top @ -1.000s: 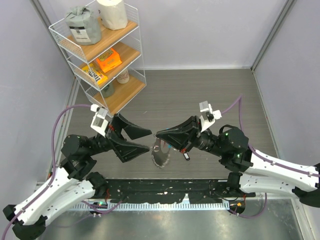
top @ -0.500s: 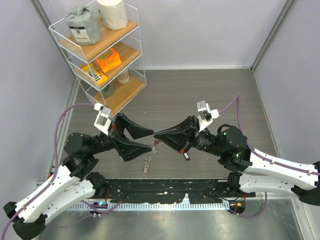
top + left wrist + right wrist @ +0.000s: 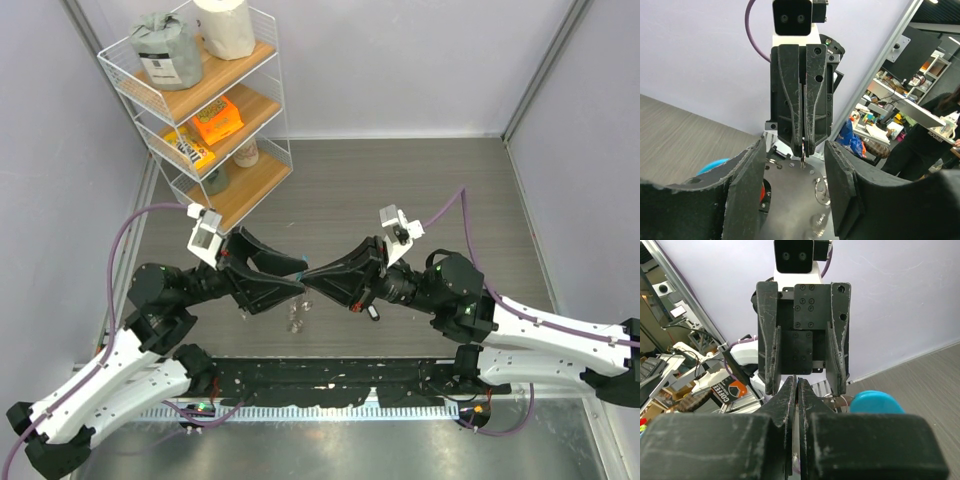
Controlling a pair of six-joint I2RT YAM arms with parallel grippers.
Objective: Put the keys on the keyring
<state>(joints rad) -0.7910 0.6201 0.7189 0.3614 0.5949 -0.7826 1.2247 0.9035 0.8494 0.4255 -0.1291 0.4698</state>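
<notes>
In the top view my right gripper (image 3: 306,274) is shut, its tip meeting my left gripper (image 3: 293,283) in mid-air. The left wrist view shows the right fingertips (image 3: 803,150) pinching a thin metal edge of the keyring (image 3: 802,161), just above the keys (image 3: 790,200). These form a flat grey disc that hangs between my open left fingers (image 3: 842,185); whether the pads touch it is unclear. A small silvery ring (image 3: 821,189) lies on the disc. The blue tag (image 3: 875,403) shows beside the tips, a red tag (image 3: 762,192) lower left. Seen from above, the keys (image 3: 297,316) dangle below both tips.
A white wire shelf rack (image 3: 205,110) with rolls, boxes and jars stands at the back left. The grey wooden floor (image 3: 400,190) stretches behind the arms. A black strip (image 3: 330,385) runs along the near edge between the arm bases.
The right gripper has shifted slightly left and closer to the left one. The left jaws have narrowed around the right tip. The keys have swung from a broad disc under the right gripper to hanging edge-on below both tips.
</notes>
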